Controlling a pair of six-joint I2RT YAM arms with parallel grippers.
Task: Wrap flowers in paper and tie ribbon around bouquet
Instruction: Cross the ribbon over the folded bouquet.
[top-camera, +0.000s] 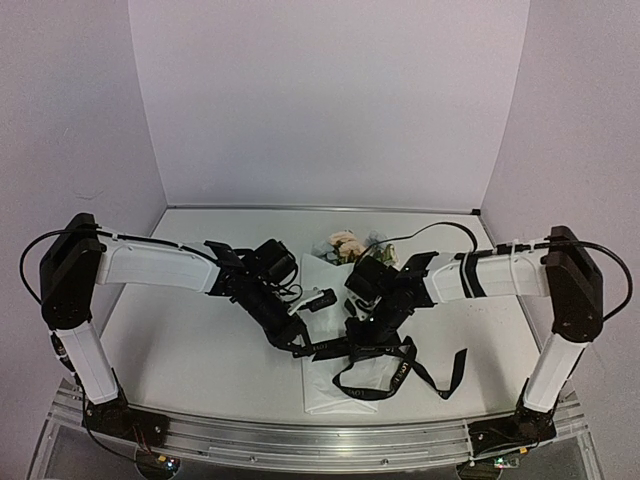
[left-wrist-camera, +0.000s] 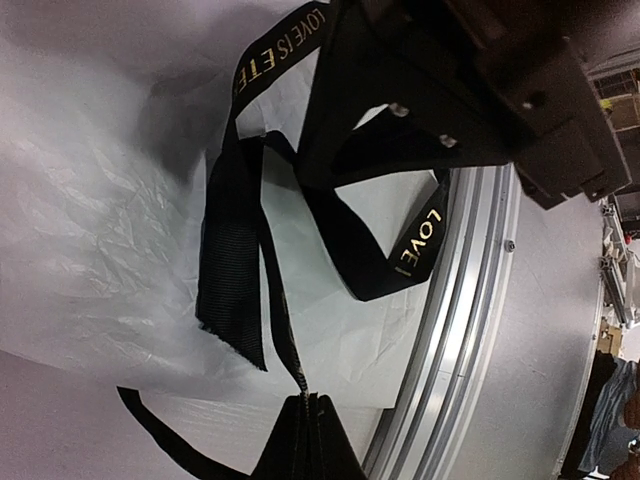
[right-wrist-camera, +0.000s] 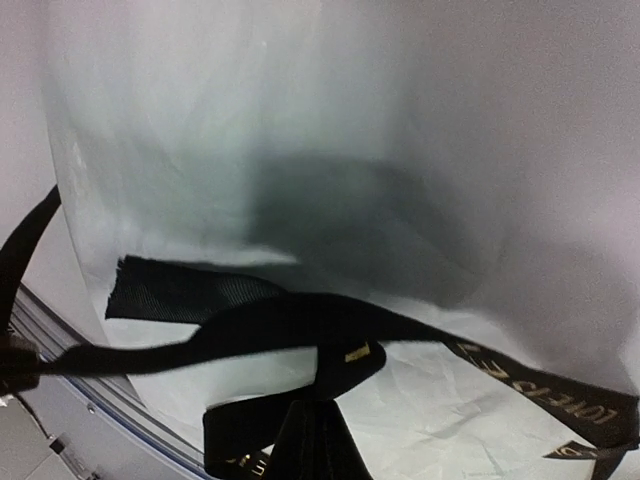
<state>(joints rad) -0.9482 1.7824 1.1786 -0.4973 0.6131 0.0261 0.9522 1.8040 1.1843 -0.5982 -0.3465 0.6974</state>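
Left arm (top-camera: 150, 265): the upper link rises from the near-left base. The forearm reaches right across the table (top-camera: 200, 350), and the wrist bends down and toward the near side. The left gripper (top-camera: 302, 345) is low over the middle of the table. In the left wrist view its jaws are closed tight, with a thin strand of the ribbon (left-wrist-camera: 230, 260) pinched between the tips.

Right arm (top-camera: 500, 275): it mirrors the left, with the forearm reaching left from the near-right base and the wrist dropped. The right gripper (top-camera: 362, 340) is just beside the left one, the two well within reach of each other. Its jaws are also pressed together. In the right wrist view a fold of the ribbon runs down into the tips, so it appears to be gripping the ribbon.

Ribbon: black with gold lettering. It runs between the two grippers and hangs in loose loops and tails over the near part of the paper (top-camera: 340, 395). One tail trails right onto the bare table, and a cut end lies flat on the paper.

Wrapper and contents: the bouquet (top-camera: 335, 300) lies lengthwise at table centre, under both grippers. Its white paper is crinkled and reaches almost to the metal rail (top-camera: 330, 440) at the near edge. The flowers (top-camera: 345, 245), peach-cream blooms with some green, show at the far end. The stems are hidden inside the paper. Whether the ribbon passes fully around the wrap cannot be told.
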